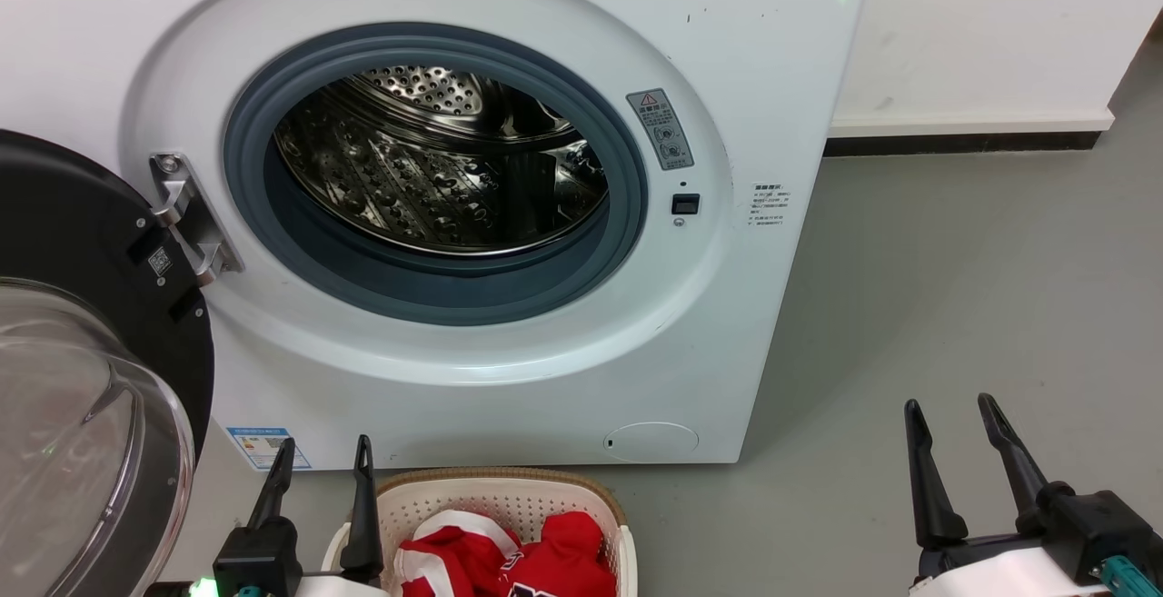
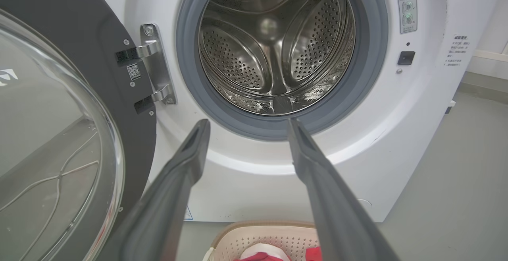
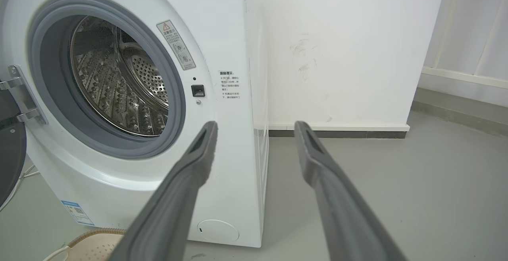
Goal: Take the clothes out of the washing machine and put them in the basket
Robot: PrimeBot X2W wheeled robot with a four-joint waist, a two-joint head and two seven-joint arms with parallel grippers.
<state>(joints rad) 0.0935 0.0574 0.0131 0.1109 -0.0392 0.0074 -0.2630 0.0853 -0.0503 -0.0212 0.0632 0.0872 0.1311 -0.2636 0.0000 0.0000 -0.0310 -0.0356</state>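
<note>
one washing machine point(image 1: 509, 397), drum point(image 1: 436, 170) looking bare. one door point(image 1: 82, 243) hanging open beside the left hand point(image 1: 326, 441); an outward swing is risking a knock. one basket point(image 1: 509, 492) sitting below the porthole, holding the red clothes point(image 1: 563, 552), pieces uncountable. two hands: left and right hand point(image 1: 949, 402) both spreading released, gripping nothing.

Porthole point(image 1: 436, 170) unobstructed; door point(image 1: 82, 352) swung open left; floor point(image 1: 954, 306) right bare.
</note>
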